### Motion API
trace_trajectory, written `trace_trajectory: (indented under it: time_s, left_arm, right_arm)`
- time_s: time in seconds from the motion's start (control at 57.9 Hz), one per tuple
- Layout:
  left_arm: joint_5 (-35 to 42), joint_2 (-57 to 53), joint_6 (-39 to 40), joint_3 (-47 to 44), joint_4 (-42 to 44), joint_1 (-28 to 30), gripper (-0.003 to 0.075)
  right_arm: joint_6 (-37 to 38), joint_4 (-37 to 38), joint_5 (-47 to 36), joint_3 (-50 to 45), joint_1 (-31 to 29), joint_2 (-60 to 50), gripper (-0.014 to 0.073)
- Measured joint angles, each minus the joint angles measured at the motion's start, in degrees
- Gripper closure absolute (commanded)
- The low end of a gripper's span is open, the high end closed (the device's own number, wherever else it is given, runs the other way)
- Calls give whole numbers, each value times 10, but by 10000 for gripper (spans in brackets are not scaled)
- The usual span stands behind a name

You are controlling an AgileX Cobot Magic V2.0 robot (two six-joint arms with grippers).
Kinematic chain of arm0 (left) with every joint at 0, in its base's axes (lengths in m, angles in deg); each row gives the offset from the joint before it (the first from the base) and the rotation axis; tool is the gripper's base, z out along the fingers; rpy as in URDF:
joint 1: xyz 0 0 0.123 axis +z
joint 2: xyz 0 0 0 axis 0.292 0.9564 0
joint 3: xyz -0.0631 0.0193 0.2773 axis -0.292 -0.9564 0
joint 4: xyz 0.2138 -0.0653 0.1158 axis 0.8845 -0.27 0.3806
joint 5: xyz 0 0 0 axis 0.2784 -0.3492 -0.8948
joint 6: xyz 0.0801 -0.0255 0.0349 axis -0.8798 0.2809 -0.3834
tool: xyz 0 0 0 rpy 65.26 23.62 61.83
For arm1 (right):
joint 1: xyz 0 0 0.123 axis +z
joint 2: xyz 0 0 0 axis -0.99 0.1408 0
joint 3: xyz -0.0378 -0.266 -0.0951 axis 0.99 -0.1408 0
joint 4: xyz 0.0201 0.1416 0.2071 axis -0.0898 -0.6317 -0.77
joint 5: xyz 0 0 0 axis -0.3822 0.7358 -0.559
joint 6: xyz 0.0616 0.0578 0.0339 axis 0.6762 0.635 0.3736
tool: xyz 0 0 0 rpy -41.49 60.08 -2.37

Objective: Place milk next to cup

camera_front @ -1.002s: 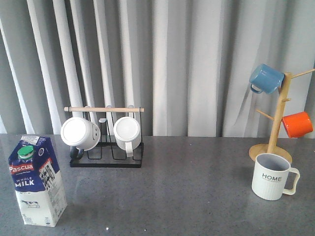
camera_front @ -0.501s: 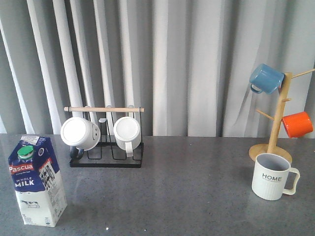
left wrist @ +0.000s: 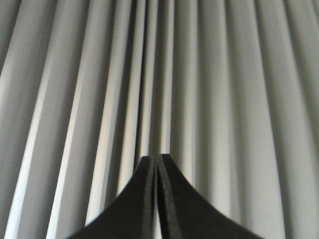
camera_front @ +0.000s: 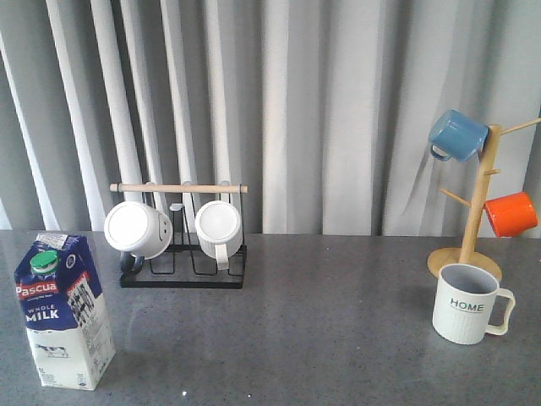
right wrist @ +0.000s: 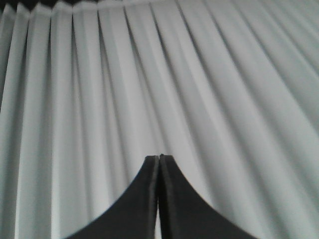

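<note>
Table (camera_front: pixel 338 321): I see a big grey top, with a curtain (camera_front: pixel 338 110) behind it.
Milk (camera_front: pixel 63 313): It stands up straight at the front left, well apart from the cup. I think it is heavy if full, with stiff but squashy card sides, a bit slippery. I would hold it across the flat sides, near the middle, below the slanted top.
Mug rack (camera_front: pixel 182 237): Black wire with a wood bar, two white mugs (camera_front: pixel 139 228) lying in it. It sits behind the milk, not in my way.
Mug tree (camera_front: pixel 478 211): Wood, with a blue mug (camera_front: pixel 456 135) and an orange mug (camera_front: pixel 511 213). It is just behind the cup, so I must not bump it.
Cup (camera_front: pixel 467 303): It stands at the front right, handle to the right. Its left side has room.
Left gripper (left wrist: pixel 156 164): Fingers pressed together, holding nothing, facing the curtain.
Right gripper (right wrist: pixel 159 162): The same, pressed together and holding nothing.
</note>
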Motion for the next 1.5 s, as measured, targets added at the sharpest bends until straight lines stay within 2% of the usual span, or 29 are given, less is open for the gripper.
trace_trajectory:
  time_s: [0.086,0.207,0.294,0.363,0.536,0.674,0.847,1.02,1.158,1.261,1.365,1.503]
  left_arm:
    - [-52,98,-91,74,-107,0,726]
    - [-79,247,-194,164,-229,0,726]
    - [-84,344,-233,213,-285,0,726]
    - [-84,414,-246,244,-304,0,726]
    - [-84,556,-253,287,-316,0,726]
    - [-83,619,-254,289,-317,0,724]
    - [-57,640,-255,289,-317,0,712]
    - [7,640,-255,291,-319,0,678]
    - [33,640,-255,291,-320,0,610]
    - [38,640,-257,291,-312,0,517]
    - [35,642,-262,294,-293,0,376]
    - [-7,651,-264,318,-279,0,200]
  right_arm:
    - [0,4,149,100,0,96,602]
    - [-2,23,344,212,0,220,602]
    - [-2,38,418,262,0,281,602]
    - [-1,40,445,279,0,315,602]
    - [-1,43,455,284,0,360,602]
    - [-1,44,455,284,0,389,602]
    - [-1,46,443,284,0,417,595]
    - [-20,89,420,284,0,451,546]
    - [-25,111,418,284,0,477,429]
    - [-27,113,417,284,0,489,298]
    - [-29,115,416,284,0,492,137]
    - [-29,115,415,284,0,492,-3]
